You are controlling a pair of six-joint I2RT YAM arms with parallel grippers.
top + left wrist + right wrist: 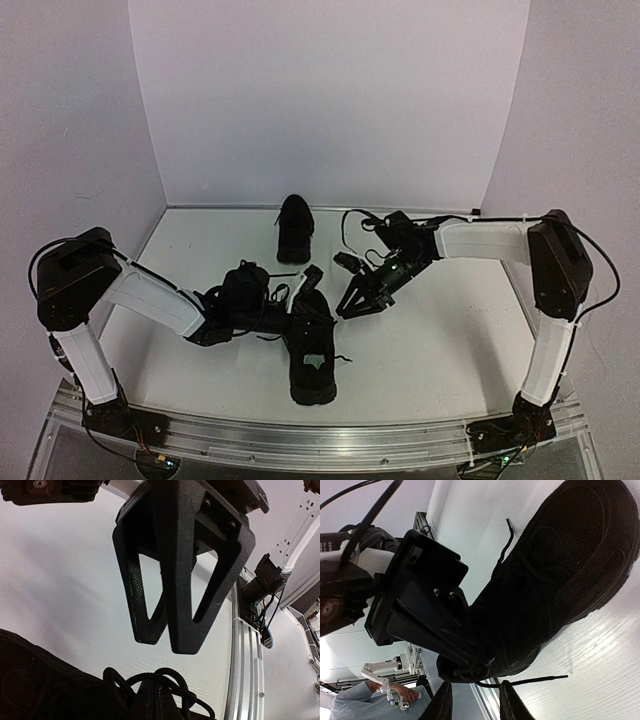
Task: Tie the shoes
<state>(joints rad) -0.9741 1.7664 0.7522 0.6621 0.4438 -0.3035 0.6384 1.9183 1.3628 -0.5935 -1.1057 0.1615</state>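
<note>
Left gripper (pixel 167 642): jaws pressed together above looped black laces (pixel 114 677). Near black mesh sneaker (pixel 312 350): table centre, long axis front-to-back, toe toward back wall, heel near aluminium front rail (pixel 400 440). Second black sneaker (pixel 294 228) lies behind it, apart. Right gripper (pixel 352 305): jaws narrowly parted, holding nothing, beside the toe. Bare white table (pixel 440 340) to the right.

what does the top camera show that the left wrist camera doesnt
Only the top view: the far shoe by the back wall, the right gripper, open, and the pale label inside the near shoe. Only the left wrist view: close up, fingers pressed shut, a lace loop just beyond their tips. Both: the near shoe and the left gripper.
</note>
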